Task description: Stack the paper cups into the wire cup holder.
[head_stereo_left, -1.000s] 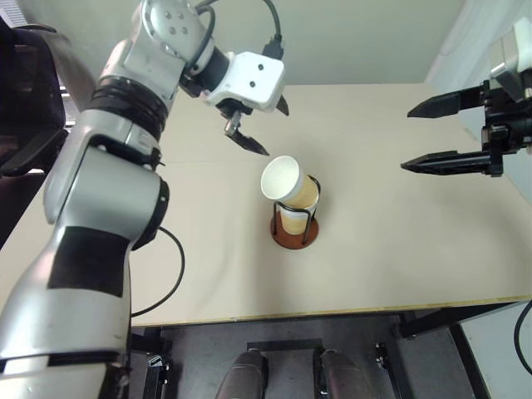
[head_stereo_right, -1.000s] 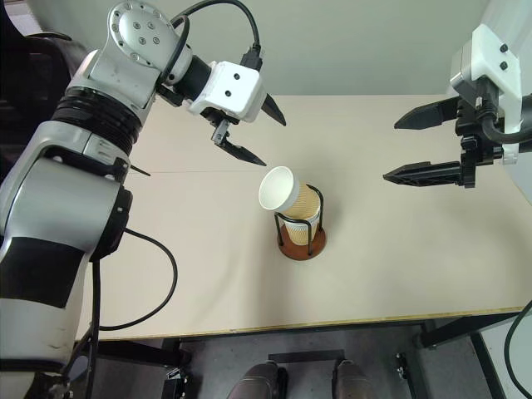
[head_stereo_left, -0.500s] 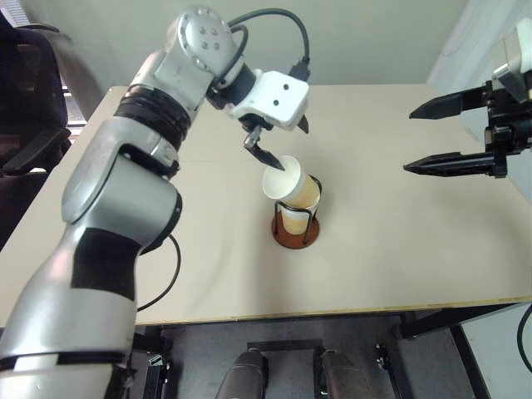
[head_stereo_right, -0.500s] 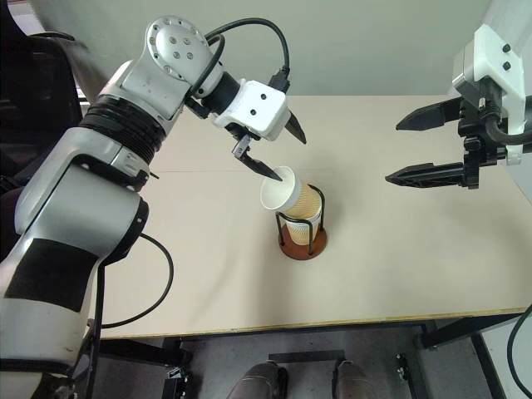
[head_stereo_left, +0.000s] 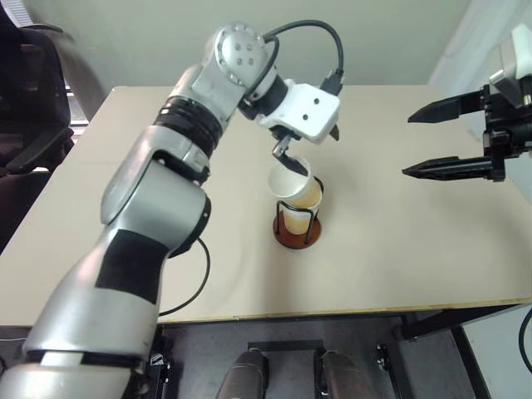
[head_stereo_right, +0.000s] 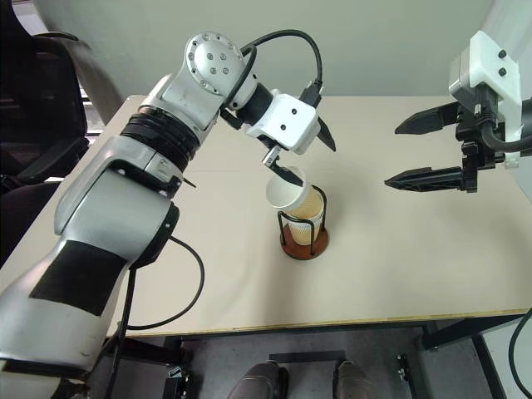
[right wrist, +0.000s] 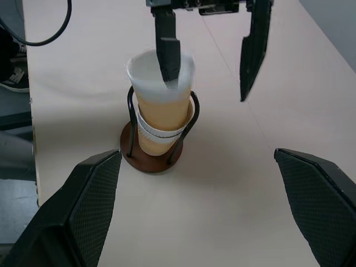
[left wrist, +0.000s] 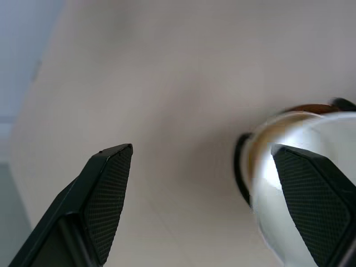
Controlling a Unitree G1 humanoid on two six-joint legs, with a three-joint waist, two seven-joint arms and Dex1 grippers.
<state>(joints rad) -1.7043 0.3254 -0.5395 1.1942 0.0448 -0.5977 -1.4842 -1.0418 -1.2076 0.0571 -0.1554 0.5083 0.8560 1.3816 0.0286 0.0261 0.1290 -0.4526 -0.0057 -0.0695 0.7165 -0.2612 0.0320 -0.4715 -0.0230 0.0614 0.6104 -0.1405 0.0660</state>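
A stack of tan paper cups [head_stereo_left: 304, 196] stands in the wire cup holder [head_stereo_left: 293, 239] at the middle of the table. The top cup [right wrist: 161, 83] leans toward my left side, with its white mouth showing. My left gripper [head_stereo_left: 309, 148] is open over that cup. One of its fingers [right wrist: 167, 50] dips into the cup's mouth and the other hangs outside, past the far rim. In the left wrist view, one finger sits against the white inside of the top cup [left wrist: 267, 172]. My right gripper [head_stereo_left: 407, 145] hangs open in the air off to the right, apart from the stack.
The beige table [head_stereo_left: 416, 241] stretches around the holder on all sides. A dark chair [head_stereo_left: 25, 100] stands off the table's far left corner. A black cable [head_stereo_left: 187, 283] hangs along my left arm near the front edge.
My left gripper has swung right and slightly down, from the open table to the cup stack, and one finger now sits in the top cup's mouth. The right gripper has not moved.
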